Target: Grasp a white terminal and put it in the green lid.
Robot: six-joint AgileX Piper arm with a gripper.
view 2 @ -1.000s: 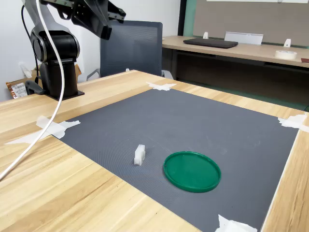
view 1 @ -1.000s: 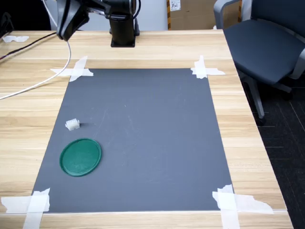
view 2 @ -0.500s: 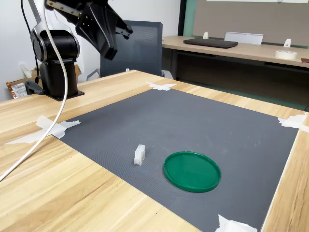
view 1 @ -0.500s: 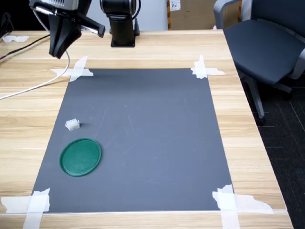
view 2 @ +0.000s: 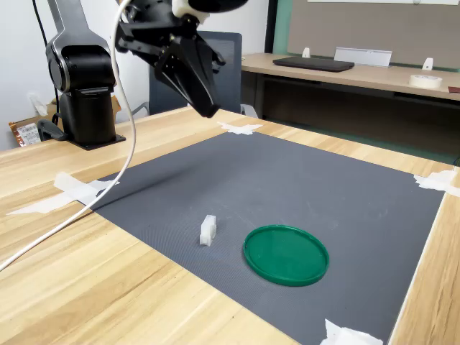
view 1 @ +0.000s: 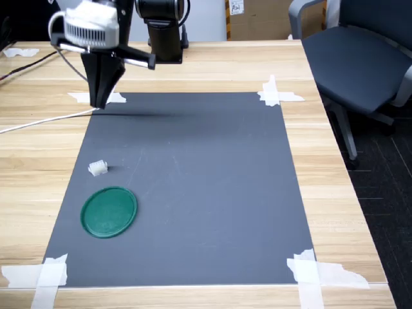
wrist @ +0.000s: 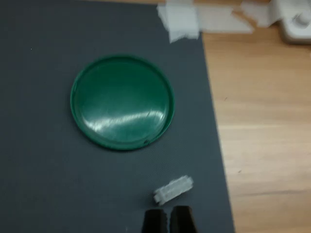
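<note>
On a dark grey mat (view 1: 193, 187) taped to a wooden table (view 1: 335, 193), the green lid (view 1: 109, 212) lies near the first exterior view's lower left corner. Above, the gripper (view 1: 98, 102) hangs empty, fingertips nearly together. The white terminal (view 1: 97, 168) sits just beside the lid, apart.

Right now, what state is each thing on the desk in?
white terminal: loose on the grey mat, beside the lid, not in it.
green lid: flat, rim up, empty.
tool: in the air, shut, holding nothing.
tape strips: stuck over mat corners.
</note>
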